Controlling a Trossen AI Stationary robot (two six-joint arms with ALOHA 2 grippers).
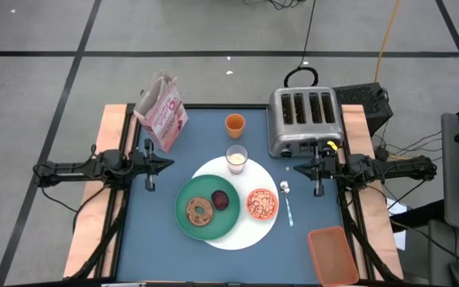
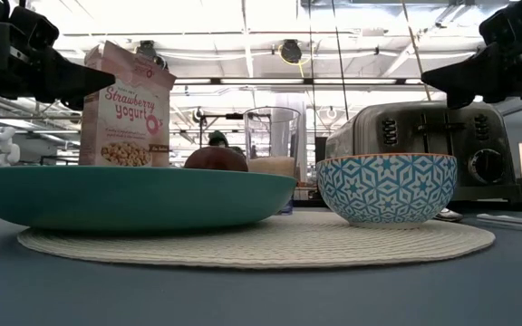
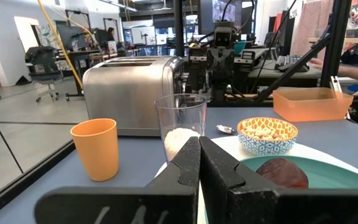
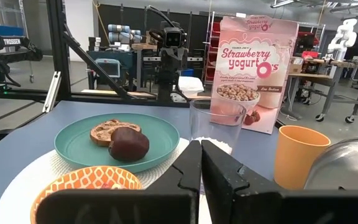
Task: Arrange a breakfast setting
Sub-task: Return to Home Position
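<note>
A white round woven mat (image 1: pixel 237 231) lies mid-table. On it rest a green plate (image 1: pixel 194 227) with a bagel and a dark red piece of food, and a small bowl (image 1: pixel 262 204), orange inside, holding cereal. A glass of milk (image 1: pixel 237 159) stands at the mat's far edge, with an orange cup (image 1: pixel 235 123) beyond it. The blue-handled spoon (image 1: pixel 287 201) lies right of the mat. The pink cereal bag (image 1: pixel 162 112) stands upright at the far left. My left gripper (image 1: pixel 170 164) and my right gripper (image 1: pixel 291 168) hang shut and level above the table, left and right of the glass.
A silver four-slot toaster (image 1: pixel 304 119) stands at the far right, just beyond my right gripper. An orange tray (image 1: pixel 333 255) sits at the near right corner. Bare blue table surface lies near the front left and between the bag and the mat.
</note>
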